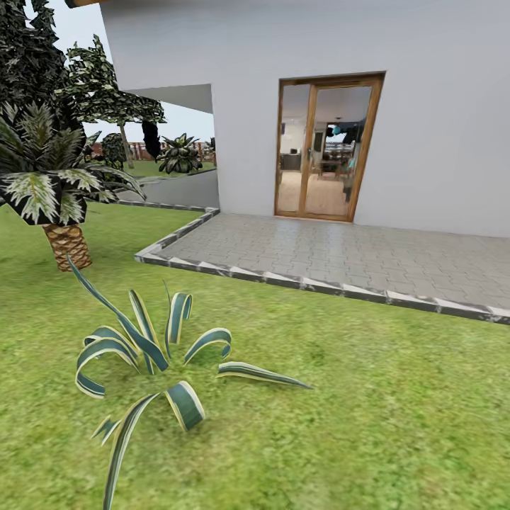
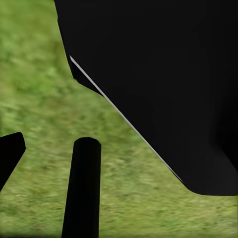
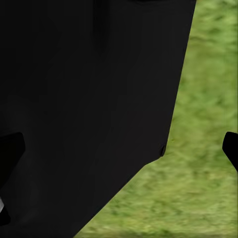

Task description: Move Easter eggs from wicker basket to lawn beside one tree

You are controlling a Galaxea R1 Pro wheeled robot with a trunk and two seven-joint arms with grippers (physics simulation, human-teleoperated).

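Green grass of the lawn (image 1: 368, 397) fills the lower half of my head view, with a striped broad-leaved plant (image 1: 152, 361) at lower left. Behind it, a grey paved patio (image 1: 354, 251) runs along the white house (image 1: 425, 106), whose wooden glass door (image 1: 326, 149) sits at upper centre. A short palm (image 1: 57, 184) stands at the left edge.

My left pincer (image 2: 47, 163) hangs over grass, its two dark fingers (image 2: 83, 188) spread apart with nothing between them, beside a large black part of my body (image 2: 163, 74).

My right pincer (image 3: 119, 148) also stands wide and empty over the lawn, fingertips at the frame's two sides.
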